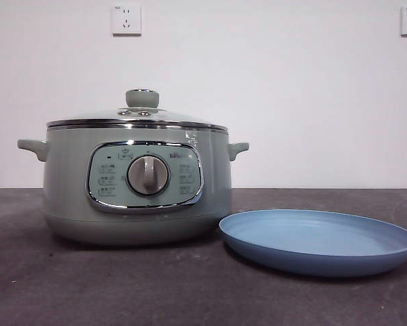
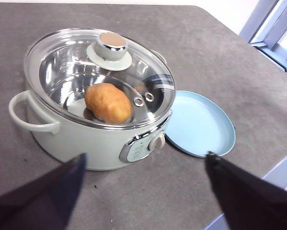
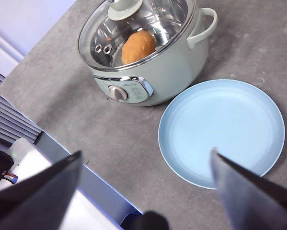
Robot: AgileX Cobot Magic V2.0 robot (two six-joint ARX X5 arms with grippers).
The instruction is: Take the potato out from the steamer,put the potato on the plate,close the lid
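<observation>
The sage-green steamer (image 1: 135, 193) stands left of centre with its glass lid (image 1: 138, 117) on. The orange-tan potato (image 2: 108, 102) lies inside, seen through the lid in the left wrist view and in the right wrist view (image 3: 138, 46). The empty light-blue plate (image 1: 319, 239) lies to the steamer's right, nearly touching it. My left gripper (image 2: 143, 191) is open, high above the table in front of the steamer. My right gripper (image 3: 145, 184) is open, high above the near edge of the plate (image 3: 222, 132). Neither gripper shows in the front view.
The dark grey table (image 1: 121, 285) ends close to the steamer's control panel (image 3: 124, 89) side, where a white frame (image 3: 47, 182) runs along its edge. Two wall sockets (image 1: 126, 20) sit on the white wall behind.
</observation>
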